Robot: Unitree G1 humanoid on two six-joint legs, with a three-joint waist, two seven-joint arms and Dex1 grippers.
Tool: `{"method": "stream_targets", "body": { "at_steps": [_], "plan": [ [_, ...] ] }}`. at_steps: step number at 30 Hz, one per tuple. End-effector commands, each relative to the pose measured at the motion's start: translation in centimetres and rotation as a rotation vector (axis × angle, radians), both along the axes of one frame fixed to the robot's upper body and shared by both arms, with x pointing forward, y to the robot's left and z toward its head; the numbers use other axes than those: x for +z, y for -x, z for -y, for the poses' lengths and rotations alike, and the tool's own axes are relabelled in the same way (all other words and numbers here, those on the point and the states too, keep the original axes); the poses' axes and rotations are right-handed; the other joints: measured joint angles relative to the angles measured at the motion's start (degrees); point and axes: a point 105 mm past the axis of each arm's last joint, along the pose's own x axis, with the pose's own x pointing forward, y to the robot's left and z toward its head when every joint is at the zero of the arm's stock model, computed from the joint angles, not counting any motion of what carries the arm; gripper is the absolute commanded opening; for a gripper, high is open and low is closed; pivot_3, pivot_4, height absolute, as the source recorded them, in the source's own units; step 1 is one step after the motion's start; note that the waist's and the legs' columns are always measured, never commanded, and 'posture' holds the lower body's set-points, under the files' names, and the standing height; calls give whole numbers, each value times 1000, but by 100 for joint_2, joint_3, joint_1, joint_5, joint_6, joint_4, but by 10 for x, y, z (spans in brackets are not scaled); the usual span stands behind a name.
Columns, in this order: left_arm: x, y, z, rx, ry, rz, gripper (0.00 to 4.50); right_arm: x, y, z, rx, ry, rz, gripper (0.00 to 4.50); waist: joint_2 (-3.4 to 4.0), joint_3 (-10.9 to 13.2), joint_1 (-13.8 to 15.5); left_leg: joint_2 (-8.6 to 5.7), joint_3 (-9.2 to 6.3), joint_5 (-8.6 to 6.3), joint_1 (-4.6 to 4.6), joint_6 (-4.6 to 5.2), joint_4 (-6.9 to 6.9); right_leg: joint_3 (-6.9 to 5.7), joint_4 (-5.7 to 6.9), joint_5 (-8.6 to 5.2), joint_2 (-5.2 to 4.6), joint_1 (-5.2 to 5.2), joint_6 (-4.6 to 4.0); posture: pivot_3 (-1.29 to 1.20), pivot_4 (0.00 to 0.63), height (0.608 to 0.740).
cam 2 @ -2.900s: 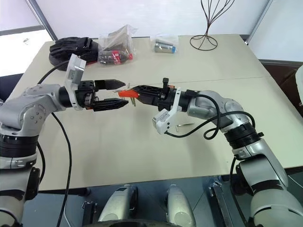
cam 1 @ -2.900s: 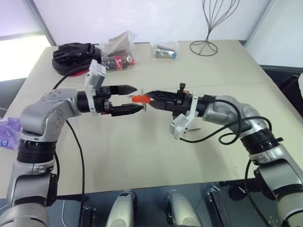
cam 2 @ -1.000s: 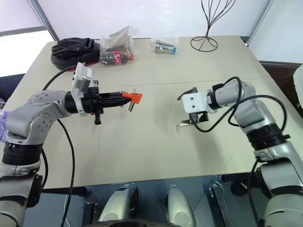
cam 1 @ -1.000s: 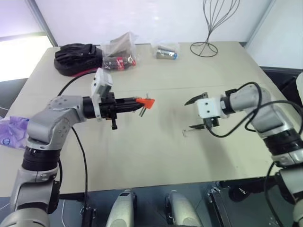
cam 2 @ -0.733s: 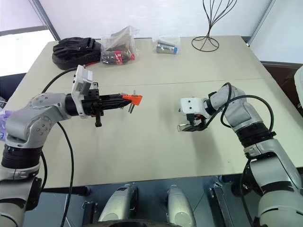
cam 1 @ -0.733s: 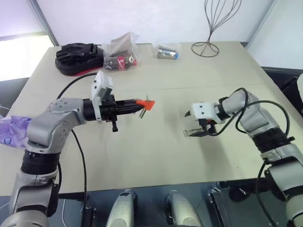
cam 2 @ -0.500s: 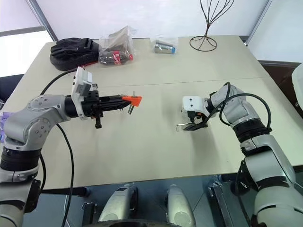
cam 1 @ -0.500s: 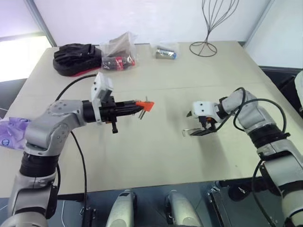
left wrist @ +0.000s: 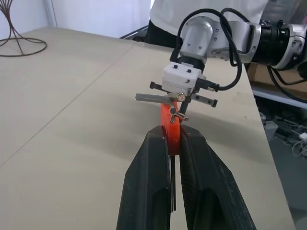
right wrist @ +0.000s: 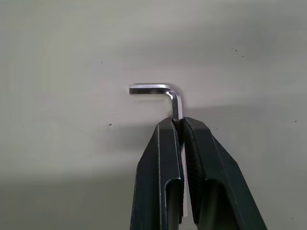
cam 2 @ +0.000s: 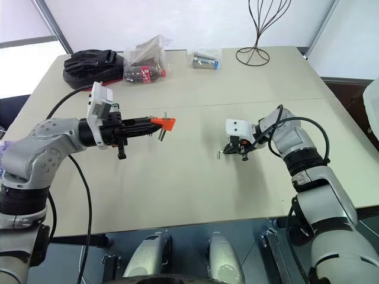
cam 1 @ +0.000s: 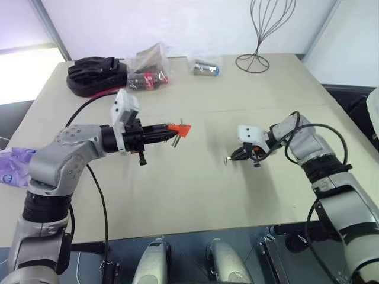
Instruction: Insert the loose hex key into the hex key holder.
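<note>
Since the earlier frame our right gripper (right wrist: 181, 125) has dropped to the worktop (cam 1: 195, 195) at centre right and clenched its jaws on the loose hex key (right wrist: 165, 94), so next we must lift and align it with the hex key holder (cam 1: 180, 128), gripped by our left gripper (left wrist: 174, 139) at centre left.

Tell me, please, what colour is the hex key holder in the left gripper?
The hex key holder is orange-red, clearest in the left eye view.
</note>
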Motion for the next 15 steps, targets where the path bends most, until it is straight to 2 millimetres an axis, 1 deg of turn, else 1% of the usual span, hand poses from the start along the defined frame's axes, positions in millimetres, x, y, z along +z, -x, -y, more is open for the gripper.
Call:
{"method": "stream_targets", "body": {
  "at_steps": [1,3,4,6,7,8,10,12,15],
  "plan": [
    [11,3,-1,4,10,55,0,40,-28,-16,-126,-190,312,10,2,1,-8,1,0,0,0,0,-2,3,1,0,0,-3,0,0,150,740],
    [11,2,-1,6,11,57,0,67,-33,-25,-160,-326,483,10,5,3,5,1,-2,0,-1,0,-8,7,2,0,0,-9,0,0,150,740],
    [11,2,0,7,11,60,0,78,-32,-28,-191,-386,535,10,5,4,12,1,-4,0,-4,0,-11,10,2,0,-1,-14,0,0,150,740],
    [12,-2,0,25,17,76,0,107,-28,-35,-262,-563,644,10,5,4,23,2,-6,0,-17,-1,-15,11,0,0,-3,-27,1,0,150,740],
    [12,-4,0,38,22,84,0,124,-25,-37,-314,-681,683,10,5,4,27,5,-11,0,-29,-1,-14,10,0,0,-3,-37,2,0,150,740],
    [13,-6,0,47,26,89,0,134,-22,-38,-350,-757,703,10,5,4,35,6,-12,1,-42,-1,-13,10,2,0,-4,-49,2,0,150,740],
    [15,-11,1,68,38,116,0,156,-10,-41,-418,-920,729,10,5,4,52,5,-17,1,-54,-2,-9,7,3,1,-5,-57,3,0,150,740],
    [18,-16,2,94,56,139,0,169,0,-41,-469,-1038,735,10,5,4,70,5,-23,1,-60,-2,-6,0,3,1,-8,-57,3,0,150,740],
    [23,-26,2,150,83,193,0,177,8,-45,-516,-1147,651,10,5,4,73,0,-24,1,-63,-2,-1,-2,3,1,-12,-56,4,0,150,740]
  ]
}}
